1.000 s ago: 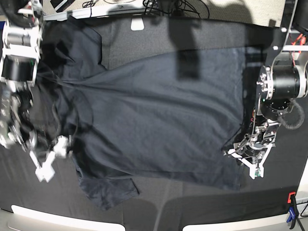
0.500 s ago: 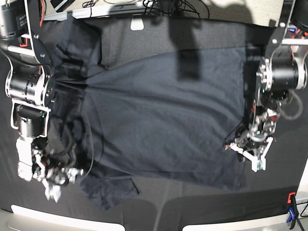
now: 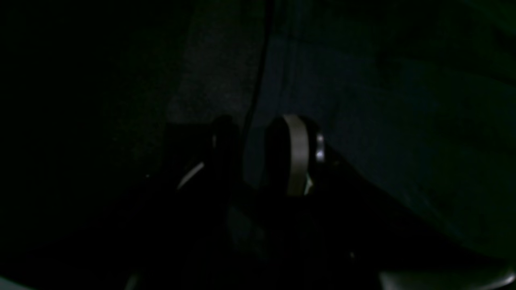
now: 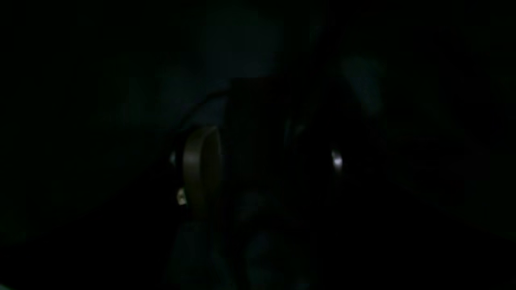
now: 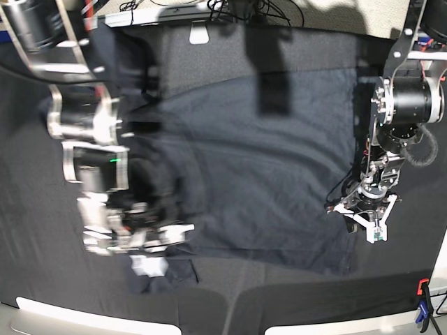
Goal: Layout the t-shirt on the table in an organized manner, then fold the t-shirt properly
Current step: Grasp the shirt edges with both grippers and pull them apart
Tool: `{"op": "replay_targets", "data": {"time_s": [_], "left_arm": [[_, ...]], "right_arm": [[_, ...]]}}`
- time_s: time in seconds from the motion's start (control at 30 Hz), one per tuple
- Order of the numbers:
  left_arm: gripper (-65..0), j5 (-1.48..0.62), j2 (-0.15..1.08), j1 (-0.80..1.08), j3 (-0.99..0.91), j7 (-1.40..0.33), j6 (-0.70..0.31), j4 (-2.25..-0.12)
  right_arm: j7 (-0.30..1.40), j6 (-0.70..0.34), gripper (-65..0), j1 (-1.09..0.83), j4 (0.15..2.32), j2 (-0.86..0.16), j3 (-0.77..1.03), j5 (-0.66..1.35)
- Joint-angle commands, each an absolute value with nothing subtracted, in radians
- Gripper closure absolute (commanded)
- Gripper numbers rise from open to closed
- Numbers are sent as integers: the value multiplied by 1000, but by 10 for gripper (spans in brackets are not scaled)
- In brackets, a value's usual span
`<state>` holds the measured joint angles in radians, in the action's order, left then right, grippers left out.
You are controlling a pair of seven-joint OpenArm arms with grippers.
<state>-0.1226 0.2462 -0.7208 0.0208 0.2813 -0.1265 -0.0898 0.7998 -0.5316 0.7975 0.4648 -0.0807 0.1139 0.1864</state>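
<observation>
soft, faintly shiny cloth t-shirt lies on matte, creased cloth-covered table.

Swung rightward over the t-shirt: right gripper, blurred, now above the near sleeve instead of the table's left edge.

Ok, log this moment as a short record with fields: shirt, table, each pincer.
t-shirt: spread across the table, body mostly flat, hem toward the left arm's side
sleeve: lower one sticks out at the near edge, by the right arm
table: black cloth cover, clamp at the near corner
left pincer: low at the shirt's hem edge; a cloth edge runs between its fingers in the wrist view, grip not clear
right pincer: motion-blurred over the sleeve end; state unreadable
wrist views: almost black
</observation>
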Motion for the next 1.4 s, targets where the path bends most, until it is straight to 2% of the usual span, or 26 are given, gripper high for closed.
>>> {"op": "replay_targets", "data": {"time_s": [0.0, 0.1, 0.33, 0.63, 0.83, 1.0, 1.17, 1.2, 1.27, 1.37], "left_arm": [[-183, -120, 256, -743, 22, 268, -123, -99], [-183, -120, 267, -743, 22, 268, -123, -99], [-183, -121, 314, -743, 22, 268, -123, -99], [-183, -123, 344, -743, 22, 271, -123, -99], [-183, -123, 344, -742, 22, 270, -123, -99], [-183, -123, 344, -742, 22, 270, -123, -99], [-183, -123, 344, -742, 22, 270, -123, -99], [-183, -123, 344, -742, 22, 270, -123, -99], [-183, -123, 344, -742, 22, 270, -123, -99], [-183, -123, 345, -742, 22, 267, -123, -99]], "right_arm": [[795, -584, -325, 846, 482, -75, 116, 251], [813, -694, -325, 854, 486, -78, 117, 374], [876, -698, -325, 862, 566, -134, 117, 408], [1115, -698, -325, 847, 625, -290, 117, 508], [1006, -698, -325, 765, 625, -326, 117, 459], [894, -698, -325, 722, 625, -282, 117, 393], [880, -698, -323, 722, 625, -233, 117, 357], [880, -698, -308, 722, 625, -224, 117, 341], [873, -698, -237, 722, 625, -211, 117, 302], [818, -698, -80, 725, 625, -218, 117, 286]]}}
